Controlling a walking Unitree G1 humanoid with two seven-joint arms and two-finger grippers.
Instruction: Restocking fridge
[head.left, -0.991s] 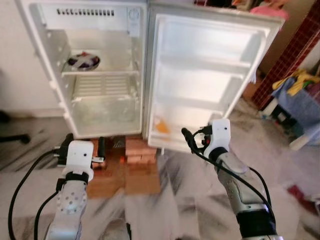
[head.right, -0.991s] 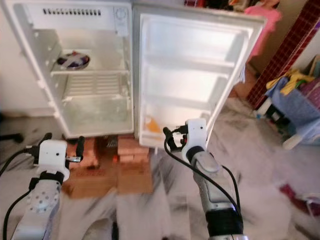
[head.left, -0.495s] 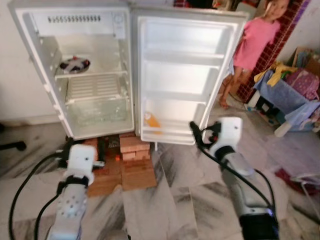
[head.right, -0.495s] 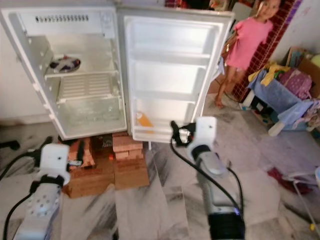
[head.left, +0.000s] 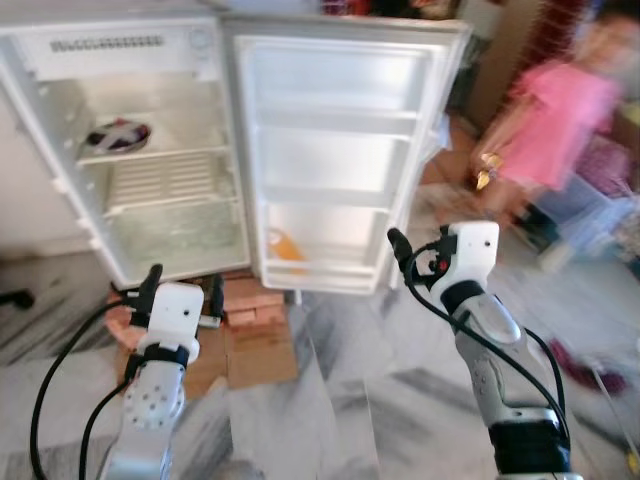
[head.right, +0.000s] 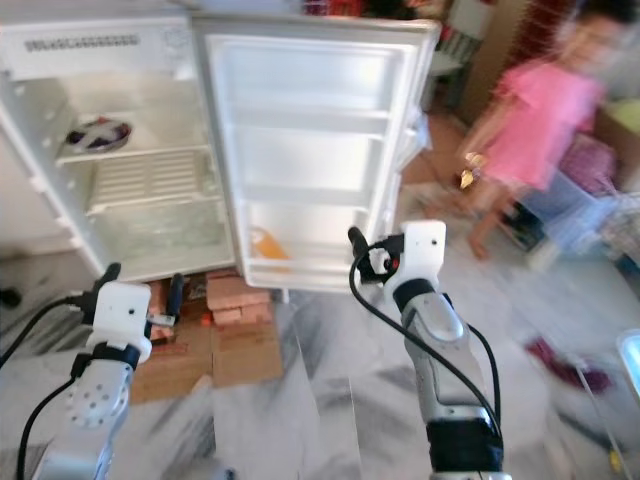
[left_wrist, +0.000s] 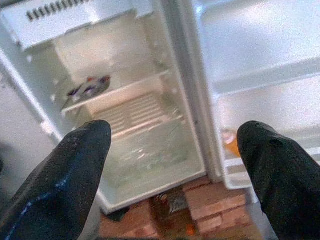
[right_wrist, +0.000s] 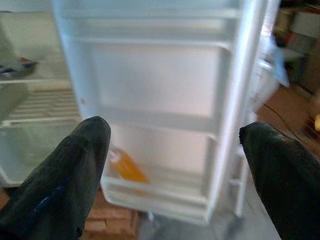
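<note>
The open fridge (head.left: 150, 170) stood ahead and left of me, an orange bottle (head.left: 284, 245) lying tilted in its bottom door shelf. My right gripper (right_wrist: 172, 165), spread wide and empty, was nearer; my left gripper (left_wrist: 175, 165) likewise.

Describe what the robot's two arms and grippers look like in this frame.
Both arms are silver metal with a darker band near the wrist. The left gripper and right gripper each have a boxy white housing and two long black fingers. Loose black cables loop along each forearm. Red details mark the right housing.
</note>
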